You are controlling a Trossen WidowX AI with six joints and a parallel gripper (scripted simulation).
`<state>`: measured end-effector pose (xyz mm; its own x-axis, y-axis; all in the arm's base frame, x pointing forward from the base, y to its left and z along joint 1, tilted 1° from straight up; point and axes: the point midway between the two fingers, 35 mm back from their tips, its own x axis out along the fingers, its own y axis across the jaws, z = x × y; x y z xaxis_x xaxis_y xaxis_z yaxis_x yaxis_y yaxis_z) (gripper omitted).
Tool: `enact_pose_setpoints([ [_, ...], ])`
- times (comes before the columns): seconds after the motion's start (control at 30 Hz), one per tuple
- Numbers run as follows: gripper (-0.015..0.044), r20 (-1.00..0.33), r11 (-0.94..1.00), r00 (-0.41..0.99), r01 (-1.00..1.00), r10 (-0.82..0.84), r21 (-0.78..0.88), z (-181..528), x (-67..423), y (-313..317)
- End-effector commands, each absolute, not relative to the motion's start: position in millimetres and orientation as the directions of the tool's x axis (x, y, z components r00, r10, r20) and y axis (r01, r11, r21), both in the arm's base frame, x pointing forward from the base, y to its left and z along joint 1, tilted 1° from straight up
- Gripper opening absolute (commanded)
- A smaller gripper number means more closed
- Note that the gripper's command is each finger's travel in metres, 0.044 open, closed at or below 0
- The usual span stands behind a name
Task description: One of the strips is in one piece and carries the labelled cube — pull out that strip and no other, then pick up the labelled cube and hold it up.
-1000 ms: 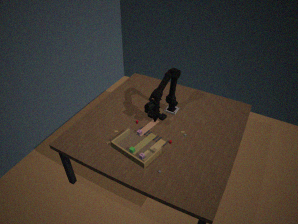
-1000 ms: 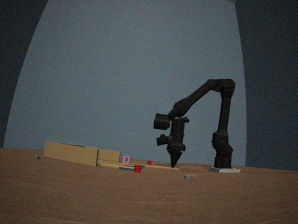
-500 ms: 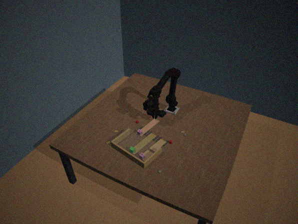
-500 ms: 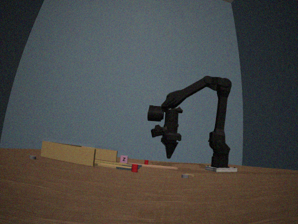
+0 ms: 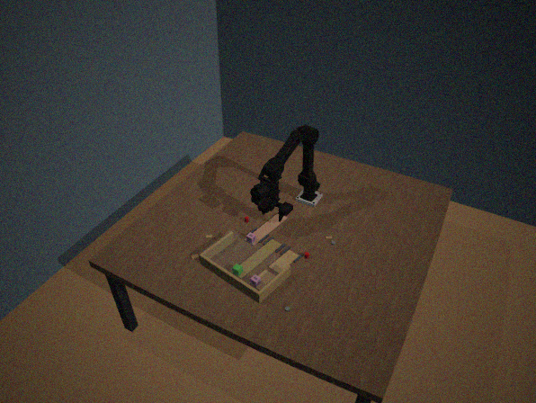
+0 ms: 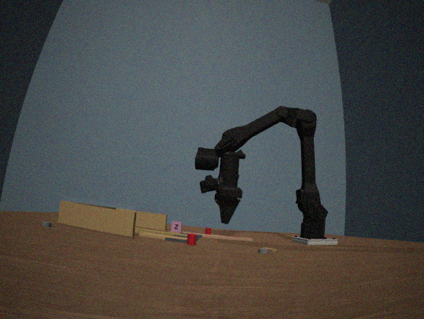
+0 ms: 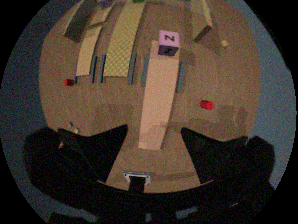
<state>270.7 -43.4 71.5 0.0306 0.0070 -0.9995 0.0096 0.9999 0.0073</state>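
Above the pulled-out strip point(image 7: 154, 99), my gripper point(image 6: 226, 216) hangs with jaws apart, holding nothing. Next I should reach forward and close on the cube point(image 7: 168, 36).

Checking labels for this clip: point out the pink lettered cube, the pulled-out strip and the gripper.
pink lettered cube point(image 7: 168, 36), wrist view, its top face.
pulled-out strip point(image 7: 156, 106), wrist view, middle of its length.
gripper point(image 6: 226, 218), exterior view, between the open jaws' tips.

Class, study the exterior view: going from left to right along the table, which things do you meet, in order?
Small grey piece → tan tray → pink labelled cube → near red cylinder → open end effector, hanging above the pulled strip → arm's base plate.
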Motion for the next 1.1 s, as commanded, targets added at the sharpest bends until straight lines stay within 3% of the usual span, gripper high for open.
enact_pose_setpoints([
  [0.0,0.044,-0.999,1.0,0.036,0.008,0.005,0.005,75,286,-45],
  [1.07,0.044,-0.999,1.0,0.044,0.008,0.004,0.004,93,383,-56],
])
